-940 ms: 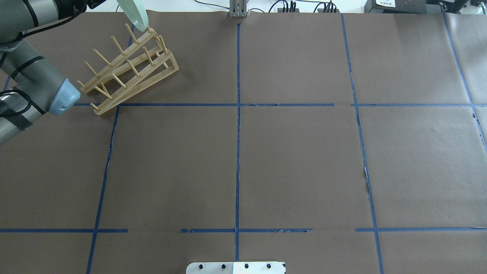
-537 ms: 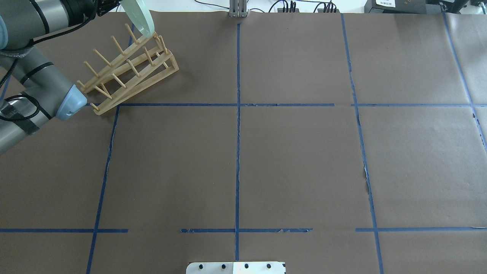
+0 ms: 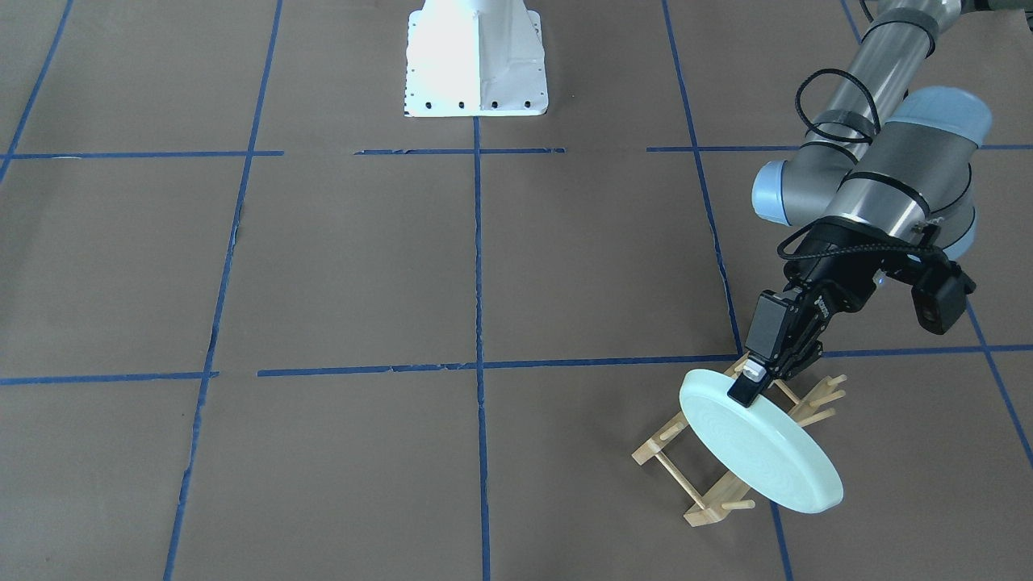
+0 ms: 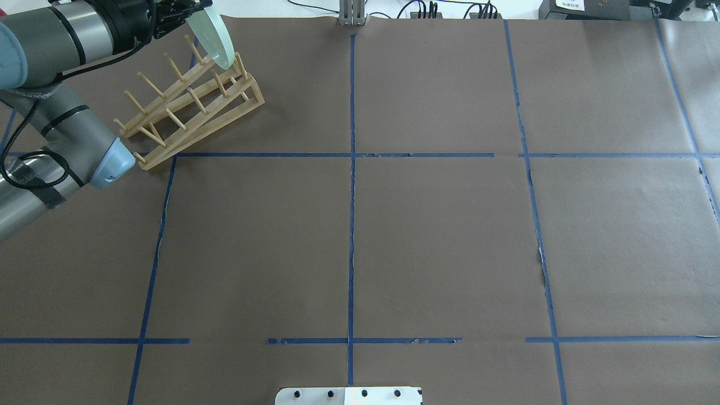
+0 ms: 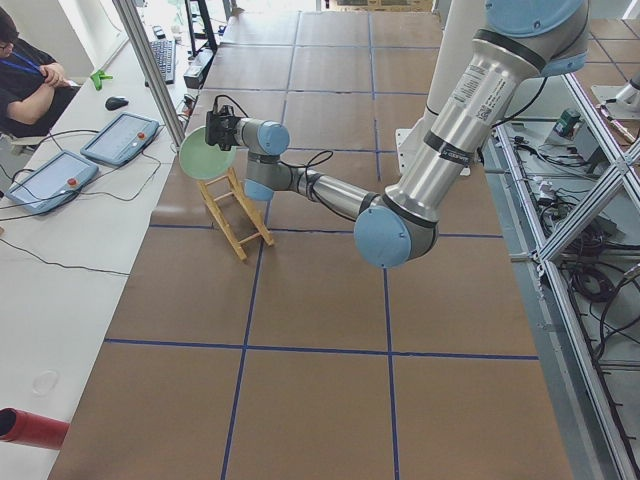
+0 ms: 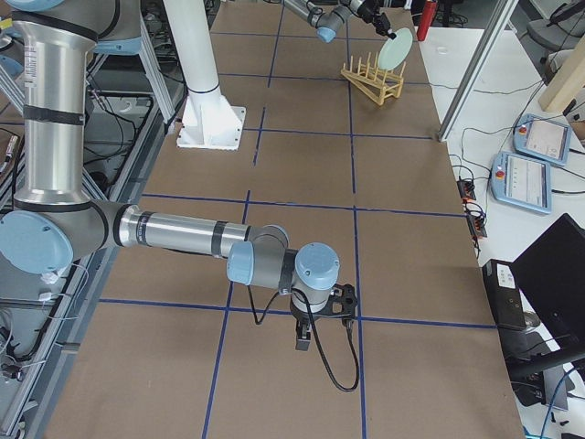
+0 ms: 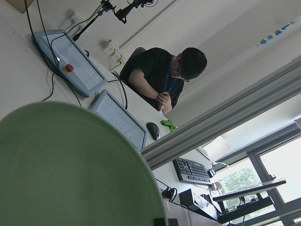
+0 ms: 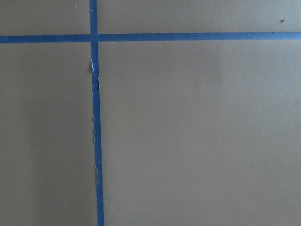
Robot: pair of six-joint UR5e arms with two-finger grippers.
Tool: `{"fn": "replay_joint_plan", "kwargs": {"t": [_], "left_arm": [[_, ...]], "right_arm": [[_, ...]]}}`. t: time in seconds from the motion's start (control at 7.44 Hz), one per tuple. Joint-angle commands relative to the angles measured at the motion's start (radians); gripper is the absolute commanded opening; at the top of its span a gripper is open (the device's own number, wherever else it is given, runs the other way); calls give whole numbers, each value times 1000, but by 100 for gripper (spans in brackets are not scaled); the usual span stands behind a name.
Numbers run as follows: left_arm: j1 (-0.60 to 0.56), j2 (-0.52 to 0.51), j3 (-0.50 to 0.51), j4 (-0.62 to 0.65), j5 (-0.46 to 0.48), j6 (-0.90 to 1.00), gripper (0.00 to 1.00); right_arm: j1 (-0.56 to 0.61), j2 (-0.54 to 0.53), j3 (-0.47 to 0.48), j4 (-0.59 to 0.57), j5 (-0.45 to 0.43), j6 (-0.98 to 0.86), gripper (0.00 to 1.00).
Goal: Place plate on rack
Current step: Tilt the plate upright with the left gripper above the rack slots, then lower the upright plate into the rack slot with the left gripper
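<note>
My left gripper (image 3: 746,387) is shut on the rim of the pale mint-green plate (image 3: 763,452), which it holds tilted on edge over the far end of the bamboo rack (image 3: 710,504). In the overhead view the plate (image 4: 216,42) hangs by the last pegs of the rack (image 4: 185,107) at the table's far left, with the left gripper (image 4: 188,11) behind it. The plate fills the lower left wrist view (image 7: 70,169). My right gripper (image 6: 303,340) points down close over the table, far from the rack; I cannot tell if it is open or shut.
The rack stands at the table's far edge, with an operator (image 5: 30,85) and tablets (image 5: 120,138) on the bench beyond. The white robot base (image 3: 476,64) is mid-table on the robot's side. A metal post (image 4: 351,14) stands at the far edge.
The left arm has swung in and the plate has moved down and to the right, from above the rack's far end to right at its last pegs.
</note>
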Motion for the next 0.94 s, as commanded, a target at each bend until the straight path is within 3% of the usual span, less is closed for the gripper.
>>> {"fn": "replay_joint_plan", "kwargs": {"t": [0.0,0.81], "left_arm": [[6,1,16,-3,2,-1,0],[11,-7,70,-1,9,-1,0]], "right_arm": [[-1,0,0,0,0,0,100],[-1,0,0,0,0,-1,100]]}}
